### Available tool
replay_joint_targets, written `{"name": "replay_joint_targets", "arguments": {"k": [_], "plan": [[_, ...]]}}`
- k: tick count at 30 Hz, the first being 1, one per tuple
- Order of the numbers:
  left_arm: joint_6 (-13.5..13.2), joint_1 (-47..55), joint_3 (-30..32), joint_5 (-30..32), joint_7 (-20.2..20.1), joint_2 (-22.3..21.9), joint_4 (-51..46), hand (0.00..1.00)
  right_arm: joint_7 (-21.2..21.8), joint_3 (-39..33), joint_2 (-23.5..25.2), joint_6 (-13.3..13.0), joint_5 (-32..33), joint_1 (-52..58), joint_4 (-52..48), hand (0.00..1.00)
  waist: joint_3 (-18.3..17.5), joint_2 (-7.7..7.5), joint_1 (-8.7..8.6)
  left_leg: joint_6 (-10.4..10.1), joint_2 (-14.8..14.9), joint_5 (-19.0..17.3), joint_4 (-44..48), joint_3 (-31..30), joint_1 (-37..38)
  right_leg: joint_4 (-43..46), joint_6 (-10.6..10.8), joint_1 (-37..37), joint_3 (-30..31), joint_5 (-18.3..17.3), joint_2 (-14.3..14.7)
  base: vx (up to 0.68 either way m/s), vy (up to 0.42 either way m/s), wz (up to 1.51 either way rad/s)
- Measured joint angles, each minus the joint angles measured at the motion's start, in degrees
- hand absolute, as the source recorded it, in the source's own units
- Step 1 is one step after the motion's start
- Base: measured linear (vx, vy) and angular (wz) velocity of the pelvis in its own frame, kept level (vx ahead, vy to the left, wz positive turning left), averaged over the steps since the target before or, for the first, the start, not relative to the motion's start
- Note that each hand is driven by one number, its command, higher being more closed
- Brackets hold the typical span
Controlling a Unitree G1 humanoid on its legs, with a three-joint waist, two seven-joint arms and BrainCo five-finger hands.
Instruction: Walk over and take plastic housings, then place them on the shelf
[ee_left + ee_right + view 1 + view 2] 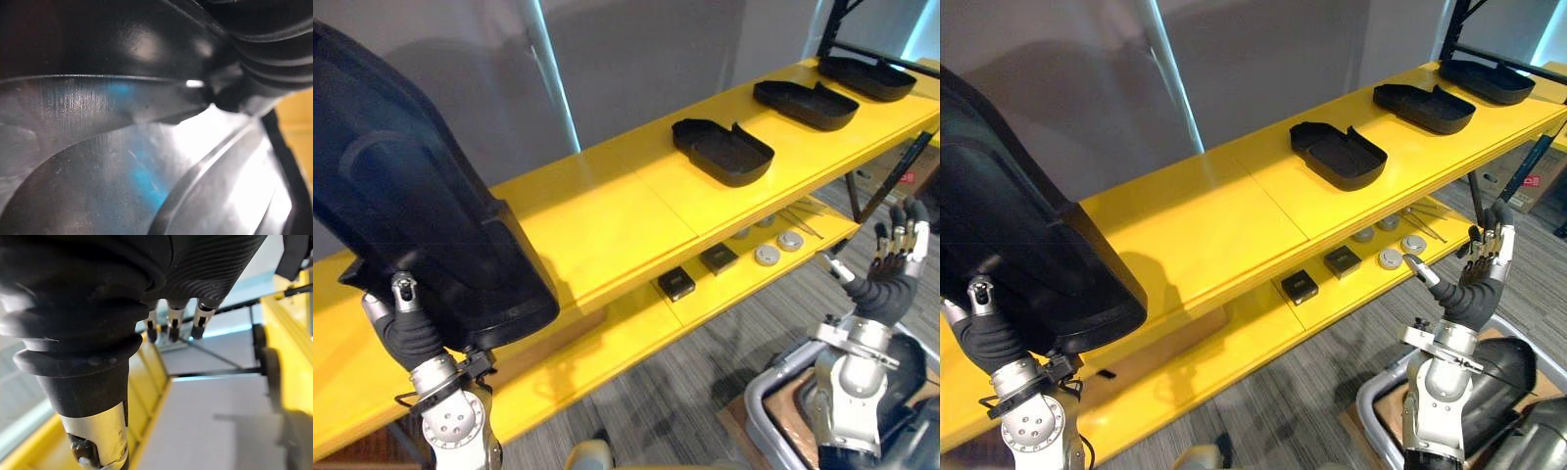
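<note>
1. Your left hand [406,331] is nearest, at lower left. It carries a big black plastic housing [411,196], tipped up on edge above the shelf's left end. The grip is hidden behind the shell, so I can't tell how it's closed.
2. Your right hand [891,269] is low on the right, spread open and empty, out in front of the shelf.
3. The lower level holds two small black boxes [676,284] and some round silver discs [768,256] (not yours, ignore them).
4. The shelf [597,215] top is bare yellow up to the nearest placed housing [722,150]. The second housing [805,104] and third housing [867,76] line up beyond it.
5. My read is that you're mid-placement. Next, level the held housing, hollow side up like the others, set it on the bare stretch back from the front edge, then release.
</note>
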Motion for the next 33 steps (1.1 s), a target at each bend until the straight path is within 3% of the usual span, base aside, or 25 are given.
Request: {"name": "replay_joint_targets", "arguments": {"k": [4, 8, 11, 14, 18, 25, 29, 33], "plan": [[6.65, -2.63, -0.44, 0.16, -3.48, 3.25, 0.32, 1.0, 4.58, 2.63, 0.3, 0.16, 0.07, 0.98, -0.84, 0.0, -0.56, -0.83, -1.28, 0.29, 0.12, -0.21, -0.84, 0.77, 0.4, -0.79, 0.76, -0.64, -0.23, 1.74, 0.29, 0.04, 0.044, -0.16], [15.14, -9.75, -3.57, -0.89, -5.07, 6.59, 9.48, 1.0, 9.96, 6.71, -1.69, 2.21, 0.9, 2.06, -2.37, 0.0, -1.4, 1.32, -2.32, 0.17, 0.37, 0.14, -2.24, 2.4, 1.32, -1.7, 0.76, -0.91, 0.01, 1.81, 0.77, -0.02, -0.021, -0.21], [19.39, -15.6, -6.02, -2.28, -5.25, 8.73, 19.08, 1.0, 12.78, 9.26, -3.31, 4.34, 3.85, 2.12, -2.36, 0.0, -1.65, 2.11, -4.02, -0.16, 0.69, 1.14, -4.31, 3.08, 2.38, -1.75, 0.69, -1.22, 0.34, 1.84, 1.21, -0.05, -0.027, -0.13], [21.88, -20.88, -7.01, -5.21, -5.14, 10.87, 26.85, 1.0, 15.18, 10.82, -4.56, 4.74, 4.83, 2.14, -2.34, 0.0, -1.54, 2.2, -5.11, -0.2, 1.07, 2.27, -5.95, 3.79, 2.73, -1.66, 0.12, -2.36, 1.3, 2.23, 1.84, -0.06, -0.018, -0.18], [25.3, -27.95, -7.45, -10.04, -4.02, 14.19, 37.65, 1.0, 18.91, 12.82, -7.13, 7.18, 6.81, 2.06, -2.04, 0.0, -1.46, 2.48, -6.5, -0.3, 1.19, 3.13, -7.26, 5.05, 3.01, -1.38, 0.02, -3.91, 2.56, 2.32, 2.02, -0.03, 0.003, -0.14], [34.0, -38.37, -7.4, -21.58, 4.98, 17.74, 53.16, 1.0, 22.59, 16.63, -9.96, 10.79, 7.98, 2.82, -1.84, 0.0, -0.72, 3.51, -8.75, -0.26, 1.14, 3.51, -7.61, 6.55, 2.91, -0.63, 0.07, -5.87, 4.87, 2.34, 2.13, 0.01, 0.01, -0.12], [36.73, -42.61, -7.44, -26.35, 8.91, 17.76, 56.52, 1.0, 22.53, 19.2, -10.3, 11.52, 7.96, 3.02, -1.87, 0.0, 0.63, 3.7, -9.97, -0.27, 1.31, 3.51, -7.32, 7.1, 2.78, 0.55, -0.25, -6.92, 5.58, 2.03, 2.29, -0.02, -0.001, -0.08], [37.32, -45.34, -7.44, -28.29, 11.06, 18.56, 56.54, 1.0, 22.22, 20.0, -10.67, 12.84, 7.96, 2.32, -1.97, 0.0, 3.17, 3.78, -10.73, -0.19, 1.25, 3.54, -6.72, 8.08, 1.25, 2.44, -0.18, -9.79, 7.18, 1.96, 2.3, -0.08, 0.003, -0.14]]}}
